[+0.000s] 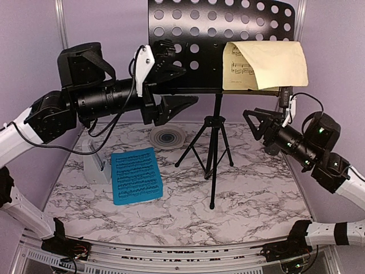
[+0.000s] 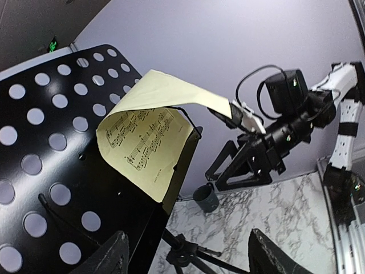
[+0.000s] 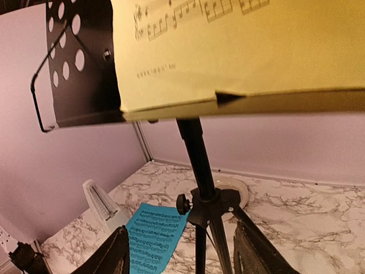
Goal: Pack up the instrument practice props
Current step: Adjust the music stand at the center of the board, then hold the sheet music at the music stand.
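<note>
I saw the stand [image 1: 203, 23] upright on its three legs at the back middle of the desk [image 1: 256, 194]. The yellow page [image 1: 274, 68] sat on the right side of its ledge, and its top hung curled over to the front (so I mostly saw its blank back). The blue page [image 1: 136, 176] lay flat on the desk, left of the legs. The metronome [image 1: 94, 164] stood just left of it, near the wall. My left gripper [image 1: 178, 85] was up by the left part of the stand, jaws wide apart, holding nothing. The ledge seemed to run between them, but I could not tell if they touched it. My right gripper [image 1: 255, 127] hung under the yellow page, right of the pole, also spread wide and empty. A dark mug [image 2: 206, 198] stood by the right wall.
</note>
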`<state>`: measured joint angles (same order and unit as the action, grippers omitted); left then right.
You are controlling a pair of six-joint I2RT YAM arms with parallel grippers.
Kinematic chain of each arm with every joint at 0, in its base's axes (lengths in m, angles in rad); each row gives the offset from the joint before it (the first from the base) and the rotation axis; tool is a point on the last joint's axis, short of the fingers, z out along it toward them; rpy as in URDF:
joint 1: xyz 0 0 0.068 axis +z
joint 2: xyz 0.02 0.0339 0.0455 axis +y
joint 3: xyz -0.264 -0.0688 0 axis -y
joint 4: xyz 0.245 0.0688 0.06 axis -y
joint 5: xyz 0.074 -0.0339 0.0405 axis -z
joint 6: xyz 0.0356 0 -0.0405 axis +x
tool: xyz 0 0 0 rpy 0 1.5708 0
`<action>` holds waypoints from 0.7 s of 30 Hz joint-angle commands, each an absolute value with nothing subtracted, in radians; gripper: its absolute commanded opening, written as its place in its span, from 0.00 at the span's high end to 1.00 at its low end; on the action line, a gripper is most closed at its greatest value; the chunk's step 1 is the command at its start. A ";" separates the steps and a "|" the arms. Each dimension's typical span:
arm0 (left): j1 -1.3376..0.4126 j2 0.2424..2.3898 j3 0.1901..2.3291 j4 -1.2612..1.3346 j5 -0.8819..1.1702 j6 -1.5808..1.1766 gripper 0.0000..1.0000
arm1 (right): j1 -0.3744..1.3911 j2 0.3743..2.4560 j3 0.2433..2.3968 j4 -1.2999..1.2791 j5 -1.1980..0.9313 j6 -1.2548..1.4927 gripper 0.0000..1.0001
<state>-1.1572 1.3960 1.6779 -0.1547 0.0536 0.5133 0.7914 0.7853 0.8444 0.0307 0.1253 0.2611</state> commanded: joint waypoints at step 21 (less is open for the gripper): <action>-1.203 1.835 2.115 0.177 -0.072 0.985 0.08 | 0.785 0.851 1.261 -0.095 0.079 0.156 0.46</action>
